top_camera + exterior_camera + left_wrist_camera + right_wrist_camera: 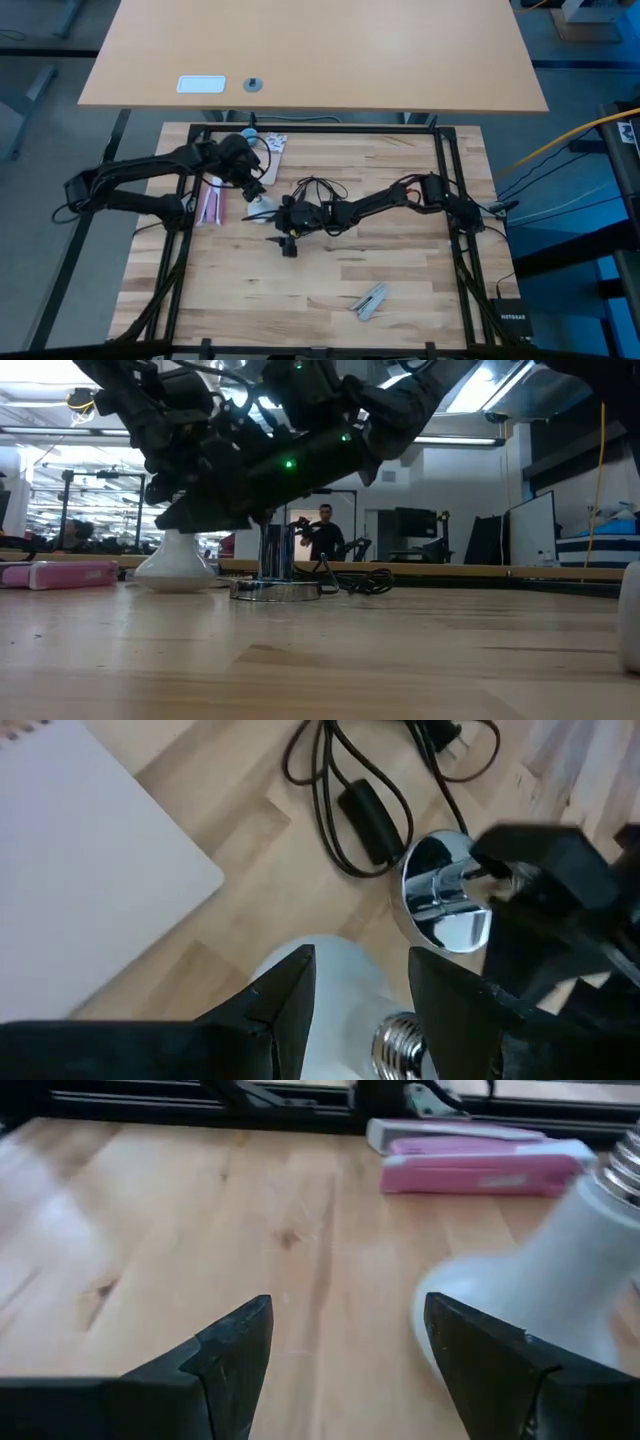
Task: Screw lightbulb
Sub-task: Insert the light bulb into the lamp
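one lightbulb (345, 985) stands between the left claw (360, 995) fingers.

Bright ceiling lights (480, 385), a person (325, 532) standing, perhaps shelving behind.

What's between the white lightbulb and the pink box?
Only bare wooden table lies between the lightbulb and the pink box, seen in the right wrist view.

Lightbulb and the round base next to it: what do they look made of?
The lightbulb: matte frosted white globe, glass or plastic, which one cannot be told; its threaded neck looks like bright metal. The round base: polished, mirror-like metal, probably chrome, since it shows sharp reflections. The table: pale wood with visible grain and plank joints.
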Tool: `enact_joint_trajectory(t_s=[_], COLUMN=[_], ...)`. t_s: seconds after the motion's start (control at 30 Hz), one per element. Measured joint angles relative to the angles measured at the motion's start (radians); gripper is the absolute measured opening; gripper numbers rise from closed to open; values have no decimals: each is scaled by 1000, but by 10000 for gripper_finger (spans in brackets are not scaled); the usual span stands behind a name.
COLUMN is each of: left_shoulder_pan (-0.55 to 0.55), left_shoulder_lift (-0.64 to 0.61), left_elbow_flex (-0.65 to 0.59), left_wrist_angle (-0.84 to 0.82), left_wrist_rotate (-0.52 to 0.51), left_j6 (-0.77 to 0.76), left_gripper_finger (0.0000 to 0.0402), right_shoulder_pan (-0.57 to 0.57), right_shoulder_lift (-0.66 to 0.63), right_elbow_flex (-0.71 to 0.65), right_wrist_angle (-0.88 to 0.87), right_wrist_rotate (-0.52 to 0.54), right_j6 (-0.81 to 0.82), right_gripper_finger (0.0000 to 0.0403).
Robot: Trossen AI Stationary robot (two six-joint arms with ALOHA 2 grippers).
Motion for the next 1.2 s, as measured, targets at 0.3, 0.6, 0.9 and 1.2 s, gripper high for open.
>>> enact_joint_trajectory(t_s=[0.3, 0.6, 0.9, 1.2], left_shoulder_pan=[-62, -97, -32, -36], left_shoulder_lift=[-1, -1, -22, -130], left_elbow_flex=[0, 0, 67, 286], left_wrist_angle=[-95, -90, -25, -418], left_wrist_rotate=[3, -33, -100, -86], left_j6=[-19, -19, 88, 170], left_gripper_finger=[155, 155, 142, 110], right_shoulder_pan=[-22, -26, -19, -20], right_shoulder_lift=[0, 0, 0, -1], right_elbow_flex=[0, 0, 0, 0], right_wrist_angle=[-36, -12, -5, -6], right_wrist_rotate=[103, 56, 67, 38], right_j6=[58, 11, -6, -10], right_gripper_finger=[266, 266, 266, 266])
